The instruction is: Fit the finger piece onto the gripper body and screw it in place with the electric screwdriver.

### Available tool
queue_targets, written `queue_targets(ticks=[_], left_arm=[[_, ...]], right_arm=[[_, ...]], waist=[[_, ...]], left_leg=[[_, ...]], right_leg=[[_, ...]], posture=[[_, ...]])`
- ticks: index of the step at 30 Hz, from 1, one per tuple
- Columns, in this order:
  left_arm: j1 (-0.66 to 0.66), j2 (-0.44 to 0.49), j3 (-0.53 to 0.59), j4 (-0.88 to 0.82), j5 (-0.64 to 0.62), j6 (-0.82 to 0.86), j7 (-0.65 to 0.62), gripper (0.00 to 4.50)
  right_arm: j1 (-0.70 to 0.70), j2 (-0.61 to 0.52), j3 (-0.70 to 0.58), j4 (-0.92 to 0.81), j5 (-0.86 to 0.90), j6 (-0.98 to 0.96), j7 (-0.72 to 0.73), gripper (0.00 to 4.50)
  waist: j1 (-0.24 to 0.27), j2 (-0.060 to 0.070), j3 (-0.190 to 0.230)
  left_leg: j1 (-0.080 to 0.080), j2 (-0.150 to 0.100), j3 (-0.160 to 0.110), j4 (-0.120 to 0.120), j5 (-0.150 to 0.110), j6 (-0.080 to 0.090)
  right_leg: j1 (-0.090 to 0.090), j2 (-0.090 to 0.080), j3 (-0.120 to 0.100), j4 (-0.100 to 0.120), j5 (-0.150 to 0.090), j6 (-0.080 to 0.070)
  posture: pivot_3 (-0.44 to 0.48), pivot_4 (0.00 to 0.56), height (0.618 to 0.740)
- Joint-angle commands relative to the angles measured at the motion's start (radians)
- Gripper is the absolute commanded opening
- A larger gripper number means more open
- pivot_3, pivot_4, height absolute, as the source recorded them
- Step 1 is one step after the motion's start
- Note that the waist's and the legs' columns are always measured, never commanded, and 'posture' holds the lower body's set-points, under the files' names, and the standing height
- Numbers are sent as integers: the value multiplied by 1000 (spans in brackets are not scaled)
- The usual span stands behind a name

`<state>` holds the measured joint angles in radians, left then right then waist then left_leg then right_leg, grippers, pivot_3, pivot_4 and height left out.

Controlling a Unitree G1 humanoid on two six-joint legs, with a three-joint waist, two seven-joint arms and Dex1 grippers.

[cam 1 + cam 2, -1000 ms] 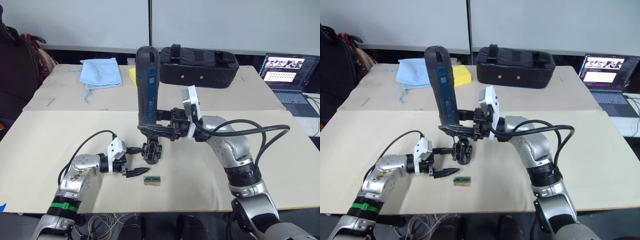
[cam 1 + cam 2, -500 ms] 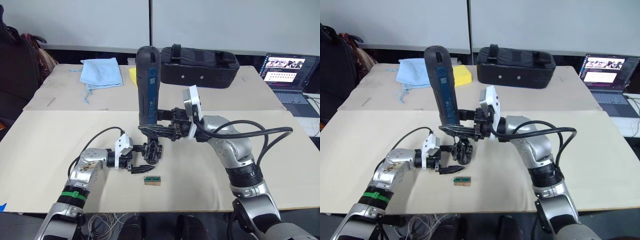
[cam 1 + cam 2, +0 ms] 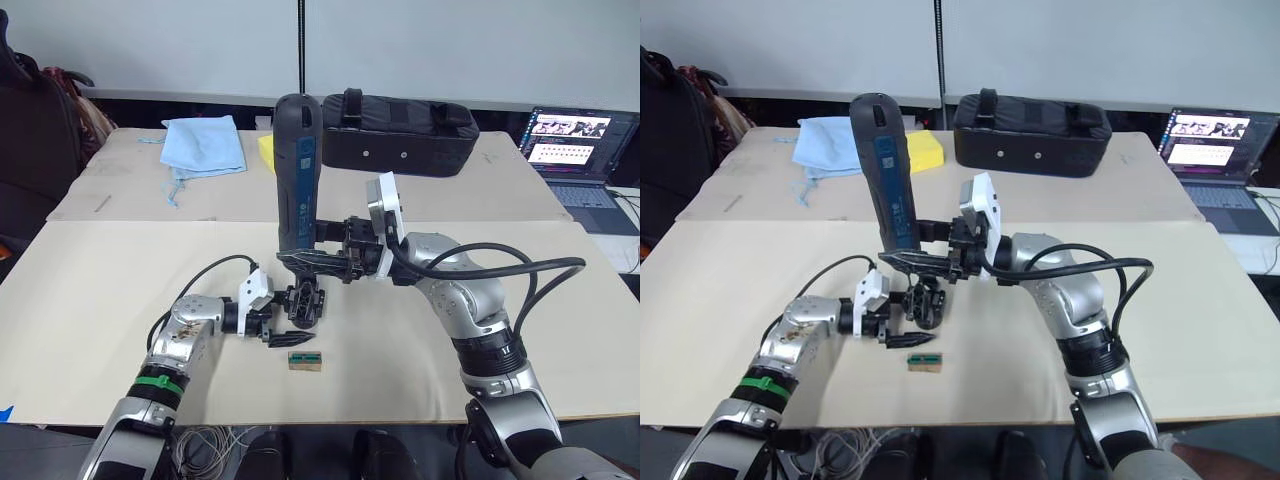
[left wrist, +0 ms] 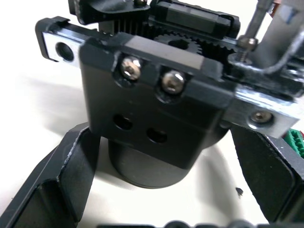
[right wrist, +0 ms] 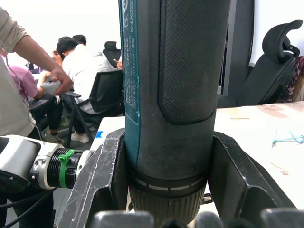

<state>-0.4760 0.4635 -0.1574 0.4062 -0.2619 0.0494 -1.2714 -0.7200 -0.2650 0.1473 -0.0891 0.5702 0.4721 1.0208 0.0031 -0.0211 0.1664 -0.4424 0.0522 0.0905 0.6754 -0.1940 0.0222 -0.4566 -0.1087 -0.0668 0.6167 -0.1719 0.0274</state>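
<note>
My right gripper (image 3: 312,262) is shut on the electric screwdriver (image 3: 297,170), a dark blue-black tool held upright with its fingers (image 5: 102,185) clamped round the lower barrel (image 5: 175,85). Its thin bit (image 4: 254,23) points down onto a screw at the top of the gripper body (image 3: 305,303), which stands on the table. My left gripper (image 3: 284,322) is open, with one finger (image 4: 57,190) on each side of the body's round drum base (image 4: 156,123) and a gap between each finger and the drum. I cannot tell the finger piece apart from the body.
A small green-topped block (image 3: 305,360) lies just in front of the gripper body. At the back are a black case (image 3: 397,130), a blue cloth (image 3: 203,145), a yellow sponge (image 3: 923,150) and an open laptop (image 3: 578,150). Seated people show beyond the table.
My left gripper has slid right along the table until its open fingers straddle the gripper body. The right gripper and the screwdriver have stayed put.
</note>
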Motion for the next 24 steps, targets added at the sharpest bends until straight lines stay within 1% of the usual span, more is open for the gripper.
queue_targets(ticks=[1,4,7,9,10,12,24], left_arm=[[-13,-5,3,5,6,-20,-8,4500],[-13,-4,2,16,10,-26,-13,4500],[-15,-2,0,37,22,-43,-15,3673],[-14,-2,-5,48,31,-56,-15,2741],[-14,-3,-7,51,33,-58,-17,2374],[-10,-7,-12,56,39,-67,-21,2318],[-4,-19,-14,70,52,-90,-14,2318]], right_arm=[[-10,-1,-17,-55,17,-14,-1,1925],[-10,-2,-17,-55,17,-12,0,1925],[-11,-2,-16,-53,16,-12,0,1925],[-11,-1,-15,-53,14,-13,-1,1925],[-10,-2,-15,-54,14,-13,-2,1925],[-10,-2,-14,-56,13,-12,-4,1925],[-11,-10,-2,-51,1,-6,-9,1925]], waist=[[0,0,0],[0,0,0],[0,0,0],[0,0,0],[0,0,0],[-1,0,0],[2,0,0]], left_leg=[[0,0,0,0,0,0],[0,0,0,0,0,0],[0,0,0,0,0,0],[0,0,0,0,0,0],[0,0,0,0,0,0],[0,0,0,1,0,0],[0,0,0,1,0,0]], right_leg=[[0,0,0,0,0,0],[0,0,0,0,0,0],[0,0,0,0,0,0],[0,0,0,1,0,0],[0,0,0,1,0,0],[0,0,0,1,0,0],[0,0,0,1,0,0]], posture=[[0,150,740],[0,150,740],[0,150,740],[0,150,740],[0,150,740],[0,150,740],[0,150,740]])
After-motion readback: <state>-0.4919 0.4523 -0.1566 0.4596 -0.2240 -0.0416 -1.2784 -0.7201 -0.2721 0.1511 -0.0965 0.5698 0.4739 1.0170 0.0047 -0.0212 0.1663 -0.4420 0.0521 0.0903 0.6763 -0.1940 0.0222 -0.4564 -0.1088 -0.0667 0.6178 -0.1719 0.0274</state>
